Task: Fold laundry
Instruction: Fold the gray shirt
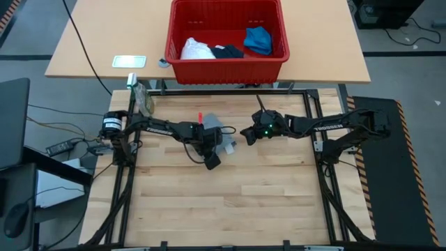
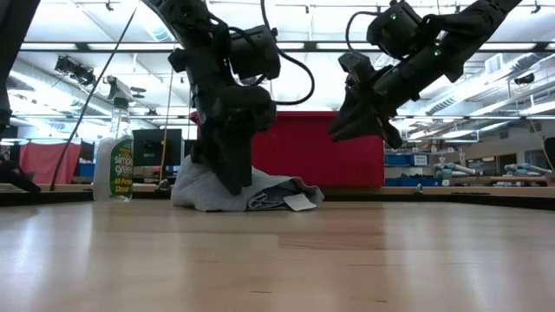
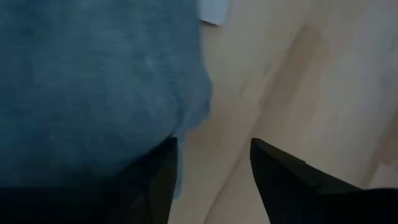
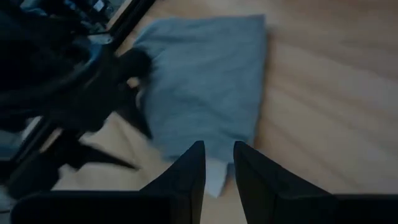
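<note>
While over the grey T-shirt [image 1: 224, 139], left hand [image 3: 211, 180] fingers apart, gripping nothing

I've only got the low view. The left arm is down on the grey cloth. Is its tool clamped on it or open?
Observer: Open. In the left wrist view the left tool has bare table between its fingers, and the grey T-shirt lies beside one finger.
Operator: Anything in the right tool?
Observer: Nothing. The right wrist view shows the right tool narrowly parted and empty above the T-shirt.
Operator: What's inside the red basket?
Observer: From above, the red basket holds a white cloth, a navy garment and a bright blue garment.
</note>
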